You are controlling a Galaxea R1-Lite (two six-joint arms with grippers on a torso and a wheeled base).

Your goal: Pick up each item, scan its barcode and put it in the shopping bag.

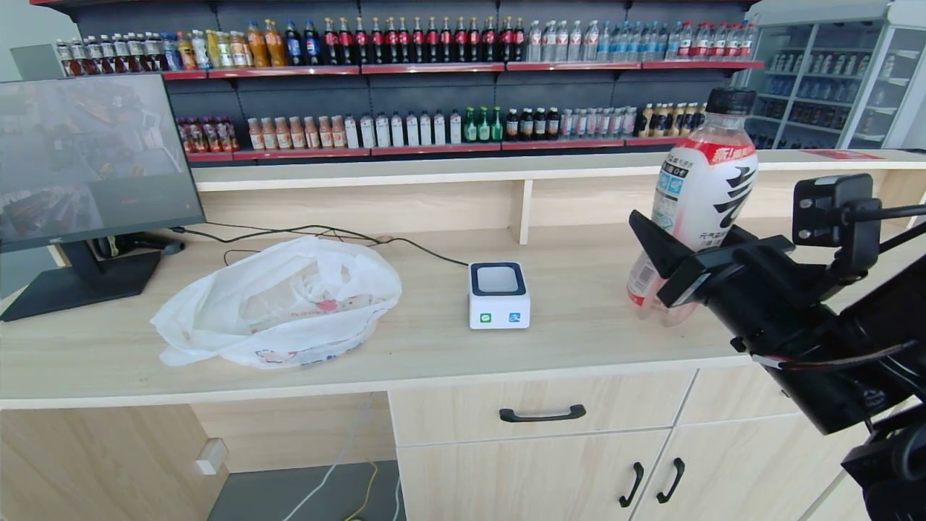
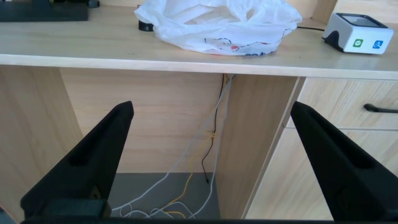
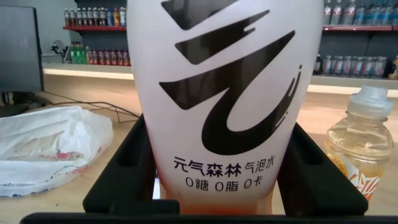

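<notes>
**A:** Head view?
**B:** Right gripper [image 1: 662, 260] is clamping the pink-tinted clear plastic drink bottle [image 1: 705, 166], right of the white box scanner [image 1: 499, 293]. Likely unscanned. White plastic shopping bag [image 1: 282, 304] is lying left of the scanner.
**A:** Left wrist?
**B:** Left gripper [image 2: 211, 107] is gaping wide and empty, hanging low, left of the scanner.
**A:** Right wrist?
**B:** Clear yellow-drink bottle [image 3: 360, 149] is waiting, right of the scanner too.

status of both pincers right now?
left pincer: open, empty
right pincer: closed, holding the bottle

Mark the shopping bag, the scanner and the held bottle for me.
shopping bag [image 1: 289, 304]: head view, its crumpled middle.
scanner [image 1: 498, 278]: head view, its top window.
bottle [image 1: 705, 181]: head view, its printed label.
</notes>
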